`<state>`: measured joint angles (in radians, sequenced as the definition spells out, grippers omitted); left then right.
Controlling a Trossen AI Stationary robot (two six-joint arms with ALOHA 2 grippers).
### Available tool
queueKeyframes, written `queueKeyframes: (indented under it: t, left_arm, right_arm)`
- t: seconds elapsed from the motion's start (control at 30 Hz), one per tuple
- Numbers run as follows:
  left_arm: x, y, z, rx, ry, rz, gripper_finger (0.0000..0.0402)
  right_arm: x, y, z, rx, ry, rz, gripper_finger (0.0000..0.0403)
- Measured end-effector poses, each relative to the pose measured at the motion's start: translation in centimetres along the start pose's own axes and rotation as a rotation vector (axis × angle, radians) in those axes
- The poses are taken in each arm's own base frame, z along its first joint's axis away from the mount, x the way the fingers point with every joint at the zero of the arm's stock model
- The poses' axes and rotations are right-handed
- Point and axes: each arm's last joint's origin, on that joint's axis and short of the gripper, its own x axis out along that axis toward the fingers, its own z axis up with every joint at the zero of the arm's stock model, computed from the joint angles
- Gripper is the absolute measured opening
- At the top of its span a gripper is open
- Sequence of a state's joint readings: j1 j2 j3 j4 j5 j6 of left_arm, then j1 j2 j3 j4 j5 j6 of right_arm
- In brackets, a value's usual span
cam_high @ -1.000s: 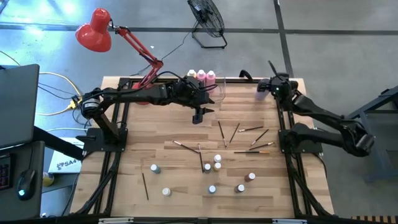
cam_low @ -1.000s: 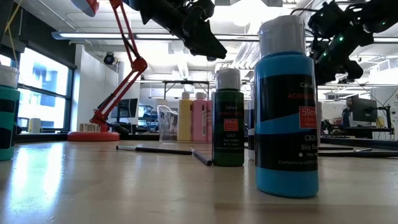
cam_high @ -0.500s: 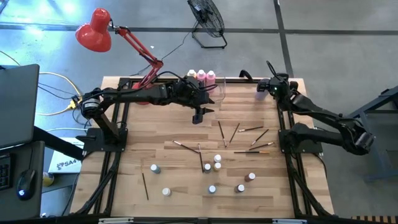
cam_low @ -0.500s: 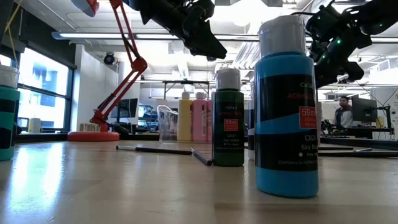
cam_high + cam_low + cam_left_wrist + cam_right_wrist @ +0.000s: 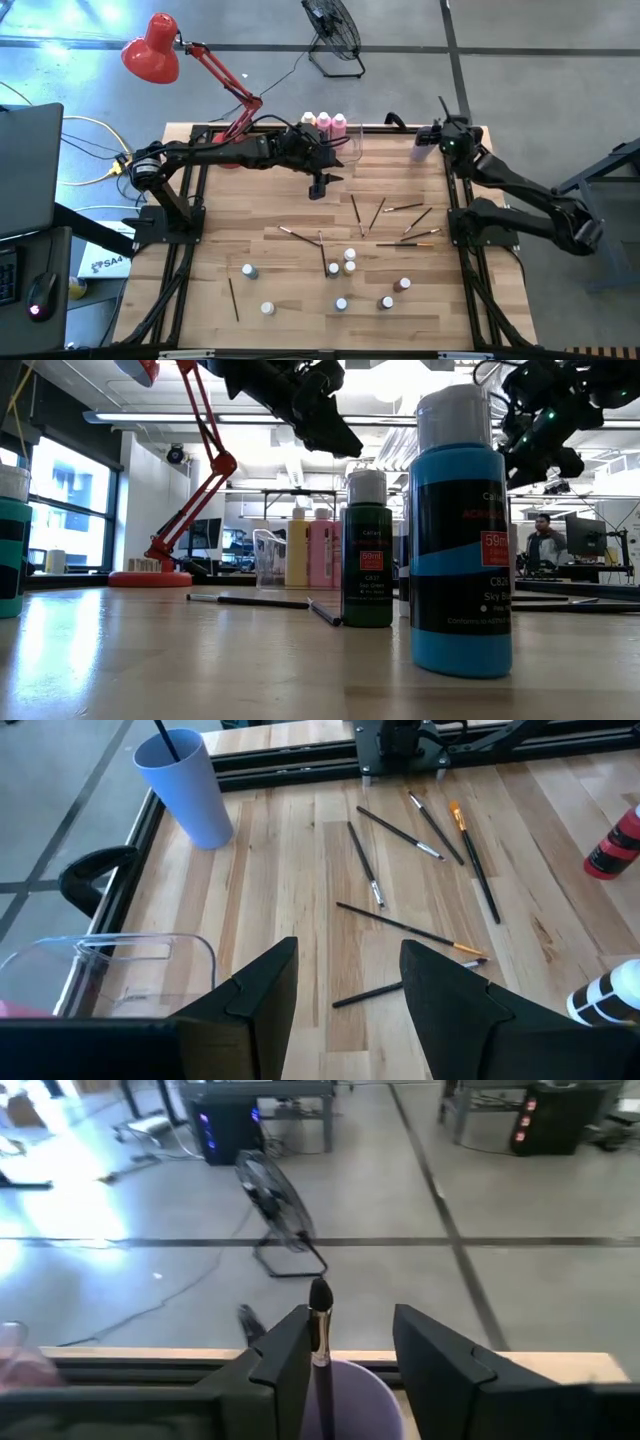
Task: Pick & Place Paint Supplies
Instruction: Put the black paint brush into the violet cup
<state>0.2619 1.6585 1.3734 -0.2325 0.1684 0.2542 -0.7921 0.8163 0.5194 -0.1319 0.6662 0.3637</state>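
Observation:
My right gripper (image 5: 441, 133) hangs open over the lilac cup (image 5: 420, 151) at the table's far right. A dark paintbrush (image 5: 320, 1330) stands in the cup (image 5: 360, 1405), its tip up between the fingers, close to one finger (image 5: 285, 1365). My left gripper (image 5: 318, 187) hovers open and holding nothing above mid-table (image 5: 345, 1010). Several paintbrushes (image 5: 385, 212) lie flat right of centre. Small white-capped bottles (image 5: 345, 262) stand nearer the front. Taller pink and pale yellow bottles (image 5: 323, 122) stand at the far edge. My right gripper has its fingers on either side of the paintbrush's upper end (image 5: 320, 1305), coming from above and slanting down. The brush stands upright with its lower part in the cup. I cannot tell whether the nearer finger touches it.
A clear plastic bin (image 5: 120, 970) sits by the tall bottles at the far edge. A red desk lamp (image 5: 150, 48) reaches over the far left corner. In the low view a blue bottle (image 5: 460, 530) and a green bottle (image 5: 367, 550) stand close to the camera.

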Motion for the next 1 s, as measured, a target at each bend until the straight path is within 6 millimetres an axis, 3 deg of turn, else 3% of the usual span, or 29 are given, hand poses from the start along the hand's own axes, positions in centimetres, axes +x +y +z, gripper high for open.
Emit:
queueKeyframes:
  t: [0.47,0.77,1.0]
  left_arm:
    - [0.0,0.0,0.0,0.000,0.004,0.002,0.0172]
    - [0.0,0.0,0.0,0.000,0.005,0.003,0.0172]
    - [0.0,0.0,-0.1,0.002,0.008,0.005,0.0172]
  right_arm:
    - [-0.3,-0.1,0.0,-0.022,0.016,0.035,0.0192]
    - [-0.8,-0.3,0.4,-0.031,-0.004,0.085,0.0177]
    - [-2.5,-0.6,1.3,-0.008,-0.024,0.322,0.0155]
